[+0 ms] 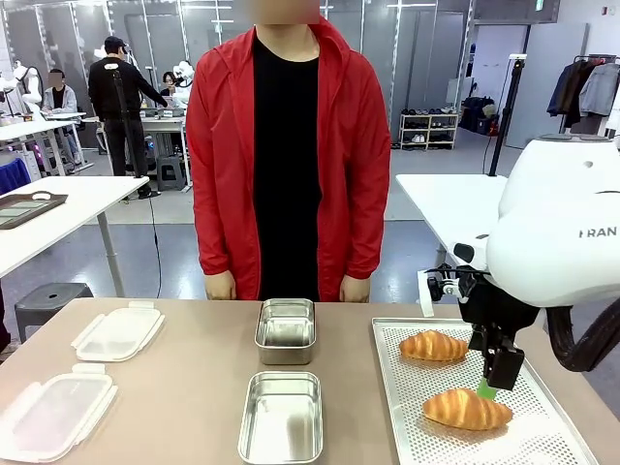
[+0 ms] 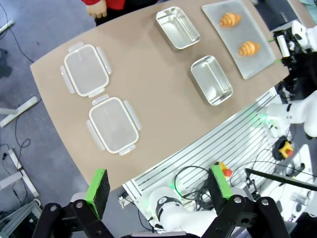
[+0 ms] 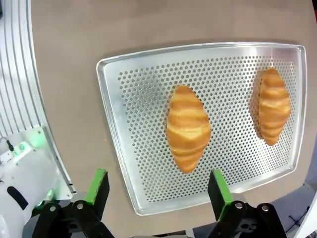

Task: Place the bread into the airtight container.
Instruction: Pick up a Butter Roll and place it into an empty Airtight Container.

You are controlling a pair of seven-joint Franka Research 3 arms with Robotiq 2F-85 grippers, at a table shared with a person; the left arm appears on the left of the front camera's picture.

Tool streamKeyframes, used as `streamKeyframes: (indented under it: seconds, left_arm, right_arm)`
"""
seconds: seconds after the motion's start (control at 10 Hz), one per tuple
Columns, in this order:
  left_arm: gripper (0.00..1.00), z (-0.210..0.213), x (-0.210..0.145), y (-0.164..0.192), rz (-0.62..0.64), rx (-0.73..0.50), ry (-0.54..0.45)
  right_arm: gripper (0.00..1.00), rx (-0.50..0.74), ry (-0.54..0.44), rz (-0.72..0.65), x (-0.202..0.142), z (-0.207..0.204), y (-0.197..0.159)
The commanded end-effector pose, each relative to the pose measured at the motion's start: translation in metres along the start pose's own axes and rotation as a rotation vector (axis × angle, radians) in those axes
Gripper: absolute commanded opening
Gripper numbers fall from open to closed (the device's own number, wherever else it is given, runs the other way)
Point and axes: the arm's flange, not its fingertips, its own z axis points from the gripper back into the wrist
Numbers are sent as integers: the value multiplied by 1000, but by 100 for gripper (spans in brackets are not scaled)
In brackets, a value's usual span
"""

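Right gripper [image 1: 494, 386] hovered just above near croissant [image 1: 466, 409] on perforated tray [image 1: 407, 426], right side of table; jaws fully spread, nothing held. Left gripper [image 2: 158, 191] sat high over table, jaws apart, empty. Recommended: descend centred, pads across croissant's narrow width, close gently to avoid crushing, then carry left to near steel container [image 1: 281, 418].

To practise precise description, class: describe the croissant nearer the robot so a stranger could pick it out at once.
Find the perforated metal tray on the right side of the table, seen from the robot. Two croissants lie on it; the near croissant sits at the robot's end, just under the open right hand, while the far croissant lies toward the person.
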Motion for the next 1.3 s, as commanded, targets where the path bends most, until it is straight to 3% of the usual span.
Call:
streamKeyframes:
  seconds: [0.0,0.1,0.4,1.2]
  left_arm:
    - [100,1,-1,-1,-8,2,2]
    - [100,1,-1,-1,-8,2,2]
    - [100,1,-1,-1,-8,2,2]
    - [100,1,-1,-1,-8,2,2]
  right_arm:
    - [100,0,-2,0,0,0,0]
    - [100,-72,11,60,0,-18,9]
    - [100,-79,-25,83,-15,-49,-1]
    - [100,40,-52,67,-38,-132,-42]
